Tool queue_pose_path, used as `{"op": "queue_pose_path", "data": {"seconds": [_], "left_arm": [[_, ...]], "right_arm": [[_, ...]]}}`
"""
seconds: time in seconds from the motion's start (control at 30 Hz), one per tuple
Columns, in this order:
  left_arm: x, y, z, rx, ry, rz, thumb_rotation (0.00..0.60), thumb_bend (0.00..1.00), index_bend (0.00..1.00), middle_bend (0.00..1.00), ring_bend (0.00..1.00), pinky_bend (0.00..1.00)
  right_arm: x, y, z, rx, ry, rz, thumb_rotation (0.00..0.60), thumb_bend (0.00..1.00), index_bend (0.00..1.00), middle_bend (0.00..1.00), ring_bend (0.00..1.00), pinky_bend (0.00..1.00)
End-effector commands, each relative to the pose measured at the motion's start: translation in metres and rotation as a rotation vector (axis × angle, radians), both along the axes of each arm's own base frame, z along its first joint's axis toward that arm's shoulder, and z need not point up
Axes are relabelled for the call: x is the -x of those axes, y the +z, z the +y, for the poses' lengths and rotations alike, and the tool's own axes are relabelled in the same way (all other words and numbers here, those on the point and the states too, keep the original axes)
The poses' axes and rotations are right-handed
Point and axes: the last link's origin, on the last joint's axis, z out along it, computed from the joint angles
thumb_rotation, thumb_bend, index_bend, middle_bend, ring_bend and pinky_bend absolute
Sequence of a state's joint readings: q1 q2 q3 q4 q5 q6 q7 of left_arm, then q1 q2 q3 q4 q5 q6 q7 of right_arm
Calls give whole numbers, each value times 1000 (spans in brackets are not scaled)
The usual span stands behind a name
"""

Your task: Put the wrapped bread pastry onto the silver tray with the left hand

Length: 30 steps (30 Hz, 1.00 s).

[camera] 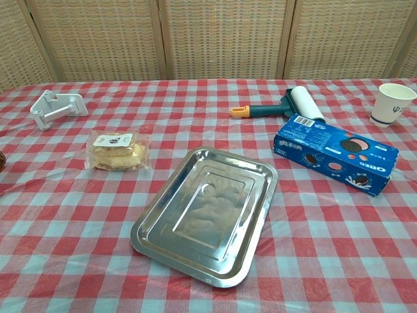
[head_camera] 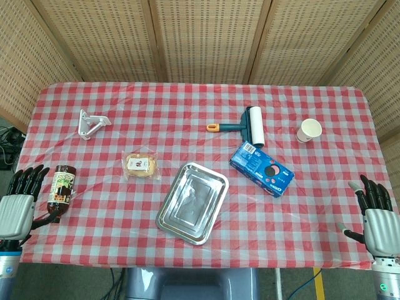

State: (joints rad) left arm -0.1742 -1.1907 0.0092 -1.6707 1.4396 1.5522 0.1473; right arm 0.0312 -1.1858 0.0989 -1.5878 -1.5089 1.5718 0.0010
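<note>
The wrapped bread pastry (head_camera: 141, 165) (camera: 118, 151) lies flat on the checked cloth in clear plastic with a white label, just left of the silver tray (head_camera: 192, 202) (camera: 205, 212). The tray holds nothing. My left hand (head_camera: 19, 203) hovers at the table's front left corner, fingers apart and holding nothing, well left of the pastry and close to a brown bottle (head_camera: 60, 186). My right hand (head_camera: 376, 215) is at the front right corner, fingers spread and holding nothing. Neither hand shows in the chest view.
A white plastic bracket (head_camera: 90, 123) (camera: 56, 108) lies at the back left. A lint roller (head_camera: 244, 121) (camera: 281, 105), a blue Oreo box (head_camera: 261, 169) (camera: 335, 154) and a paper cup (head_camera: 309, 130) (camera: 393, 104) sit right of the tray.
</note>
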Motion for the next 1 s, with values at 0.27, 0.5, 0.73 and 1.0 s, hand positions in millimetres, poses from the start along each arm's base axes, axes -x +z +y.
{"op": "queue_pose_path", "data": {"seconds": [0.27,0.5,0.73,1.0], "left_arm": [[-2,0,-1,15,-1,3,600,157,58,0,0,0],[-3,1,-3,12,-7,0,600,157,58,0,0,0],[-2,3,-3,17,-1,-24,600,153,58,0,0,0],[-3,5,-2,21,5,-48,600,151,58,0,0,0]], "right_arm": [[-1,1,0,7,4,4,600,87,157,0,0,0],[0,1,1,6,-2,-6,600,87,157,0,0,0],[-1,-1,0,3,-2,-4,600,87,157,0,0,0],[-1,0,-1,8,-5,-10,600,87,157,0,0,0]]}}
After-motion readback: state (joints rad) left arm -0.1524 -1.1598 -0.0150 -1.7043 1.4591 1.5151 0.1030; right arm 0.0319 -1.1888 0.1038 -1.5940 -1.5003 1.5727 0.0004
